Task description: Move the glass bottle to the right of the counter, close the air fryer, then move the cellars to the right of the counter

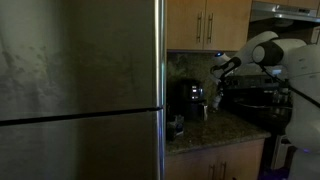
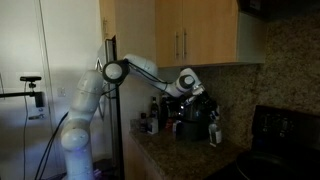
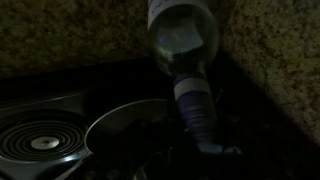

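My gripper is shut on the neck of the glass bottle. The bottle hangs below it with its pale base pointing away from the wrist camera. In both exterior views the gripper holds the bottle just above the dark counter, beside the black air fryer. I cannot tell how its drawer stands. Small pale containers, possibly the cellars, stand near the counter's front edge. The jaws themselves are lost in shadow.
A black stove with a coil burner and a dark pan lies under the bottle in the wrist view. A steel fridge fills one side. Wooden cabinets hang above. Dark bottles stand behind the air fryer.
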`<state>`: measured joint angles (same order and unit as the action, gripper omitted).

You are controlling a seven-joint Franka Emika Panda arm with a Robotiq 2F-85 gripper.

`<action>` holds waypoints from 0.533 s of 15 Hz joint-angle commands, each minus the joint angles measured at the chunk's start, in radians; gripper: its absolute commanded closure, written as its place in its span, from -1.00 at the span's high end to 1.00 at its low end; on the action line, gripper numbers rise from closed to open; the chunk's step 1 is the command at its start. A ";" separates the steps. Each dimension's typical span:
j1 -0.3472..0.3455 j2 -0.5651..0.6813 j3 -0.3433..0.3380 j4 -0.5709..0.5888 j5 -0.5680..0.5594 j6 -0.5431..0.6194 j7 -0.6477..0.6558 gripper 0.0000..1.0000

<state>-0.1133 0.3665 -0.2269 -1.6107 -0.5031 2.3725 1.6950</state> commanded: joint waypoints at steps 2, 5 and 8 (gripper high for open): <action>0.028 0.029 -0.035 0.025 0.016 0.024 0.005 -0.54; 0.044 0.086 -0.068 0.087 -0.029 0.024 0.048 -0.89; 0.065 0.139 -0.110 0.185 -0.069 -0.031 0.070 -0.89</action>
<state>-0.0745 0.4273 -0.2879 -1.5516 -0.5289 2.3889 1.7310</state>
